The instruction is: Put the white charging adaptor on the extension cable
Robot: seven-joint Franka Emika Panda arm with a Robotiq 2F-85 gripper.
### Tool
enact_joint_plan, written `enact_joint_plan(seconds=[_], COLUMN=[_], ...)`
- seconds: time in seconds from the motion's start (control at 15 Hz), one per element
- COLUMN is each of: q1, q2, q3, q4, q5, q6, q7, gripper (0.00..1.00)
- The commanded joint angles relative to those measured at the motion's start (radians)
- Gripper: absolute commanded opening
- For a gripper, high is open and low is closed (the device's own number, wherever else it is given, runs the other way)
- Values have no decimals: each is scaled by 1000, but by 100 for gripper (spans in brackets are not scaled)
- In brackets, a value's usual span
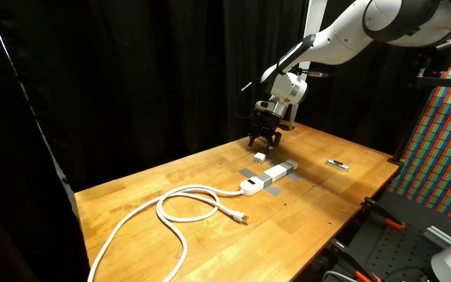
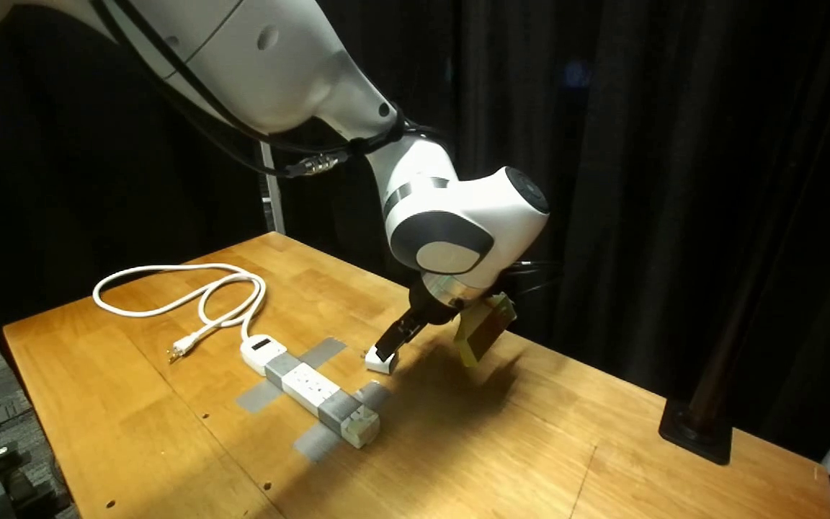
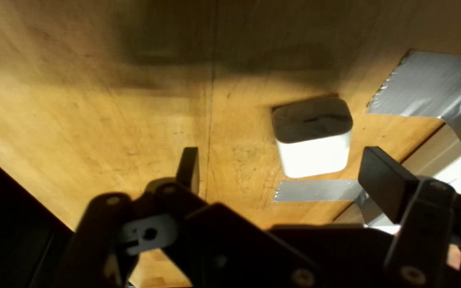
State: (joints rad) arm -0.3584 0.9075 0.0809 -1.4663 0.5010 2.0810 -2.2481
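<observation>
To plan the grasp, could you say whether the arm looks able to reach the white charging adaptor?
Probably yes: the gripper hangs open near the white charging adaptor, with nothing visible between them.

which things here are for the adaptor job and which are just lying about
For the job:
white charging adaptor, on the table
extension cable, its socket end taped down
tool, open, holding nothing

Likely not for the job:
small silver-and-dark object, lying apart, too small to identify
black-and-orange clamps, at the table's edge
black stand foot, on the table
</observation>
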Motion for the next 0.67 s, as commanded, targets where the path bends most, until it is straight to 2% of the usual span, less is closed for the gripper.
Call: enact_joint_plan(seconds=[0.0, 0.33, 0.4, 0.47, 0.6], q1=[-32, -47, -46, -46, -51], q2=[4, 10, 8, 8, 9], q3=[43, 64, 64, 65, 68], q4=[-28, -55, -63, -65, -70], q5=[15, 12, 14, 13, 14], q6=[64, 73, 84, 85, 92], q7=[-51, -80, -85, -90, -95], gripper=[100, 100, 75, 74, 58])
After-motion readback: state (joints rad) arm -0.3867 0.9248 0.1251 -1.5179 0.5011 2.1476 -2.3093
